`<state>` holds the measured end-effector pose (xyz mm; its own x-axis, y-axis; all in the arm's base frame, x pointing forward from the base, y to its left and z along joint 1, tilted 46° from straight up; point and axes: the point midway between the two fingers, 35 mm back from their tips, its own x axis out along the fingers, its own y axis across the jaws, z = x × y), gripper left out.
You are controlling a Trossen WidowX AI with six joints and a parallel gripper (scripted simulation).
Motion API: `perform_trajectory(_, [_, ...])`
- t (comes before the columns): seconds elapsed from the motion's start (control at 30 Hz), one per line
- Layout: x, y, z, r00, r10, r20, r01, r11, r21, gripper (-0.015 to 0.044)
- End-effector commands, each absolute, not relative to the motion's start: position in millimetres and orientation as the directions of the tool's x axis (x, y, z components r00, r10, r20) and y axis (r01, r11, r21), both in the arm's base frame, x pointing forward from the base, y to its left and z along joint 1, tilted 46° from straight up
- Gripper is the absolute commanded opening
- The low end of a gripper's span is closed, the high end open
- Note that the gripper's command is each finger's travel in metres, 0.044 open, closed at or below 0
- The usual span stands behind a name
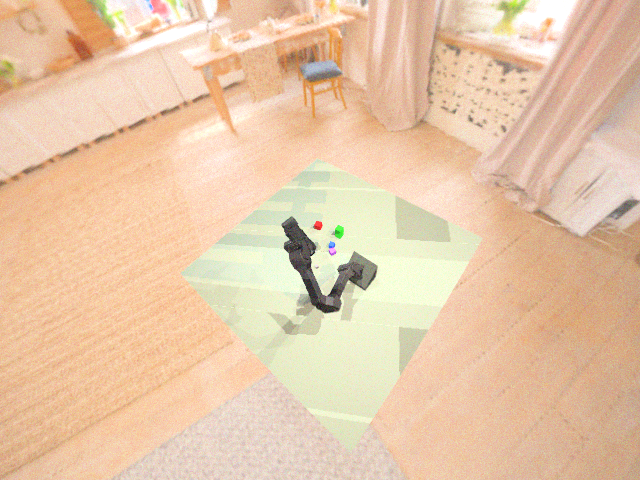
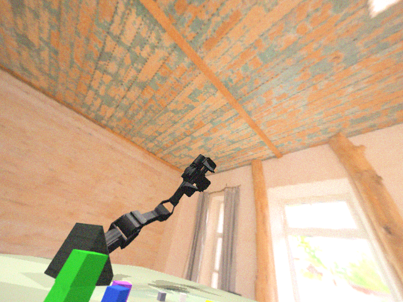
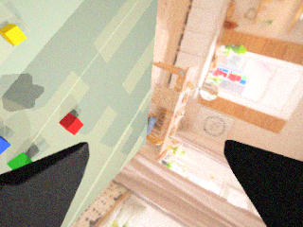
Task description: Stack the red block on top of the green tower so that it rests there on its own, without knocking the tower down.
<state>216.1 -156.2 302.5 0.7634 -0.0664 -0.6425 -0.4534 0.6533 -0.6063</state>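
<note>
— Top view had the whole job ahead of it, as I read it. The red block (image 1: 317,225) sat on the pale green mat (image 1: 423,268), a little way from the green tower (image 1: 339,230), the two not touching.

— And the arm?

— Raised well above the mat. The gripper (image 3: 156,184) had its jaws spread wide with nothing between them; from the wrist view I could see straight past both dark fingers to the room beyond.

— So nothing lifted?

— Nothing. My guess was that reaching down, grasping, carrying over and setting down all remained. The tower stood upright, tall in the exterior view (image 2: 78,276).

— Any boxes or trays with things in them?

— None that I could see. Only loose blocks on the mat: a blue block (image 1: 331,244) and a purple block (image 1: 332,251) close together near the arm's base (image 1: 364,269), and a yellow block (image 3: 12,34) off by itself in the wrist view.
</note>
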Motion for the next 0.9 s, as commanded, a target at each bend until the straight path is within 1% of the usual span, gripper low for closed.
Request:
perform_trajectory(0.0, [229, -167, 295, 0.742, -0.024, -0.670, -0.472, 0.690, -0.548, 0.0440])
perform_trajectory(0.47, [277, -204, 248, 0.637, 0.144, -0.757, -0.507, 0.819, -0.270, 0.0440])
perform_trajectory(0.87, [312, -225, 189, 0.523, 0.297, -0.799, -0.500, 0.866, -0.005, 0.0440])
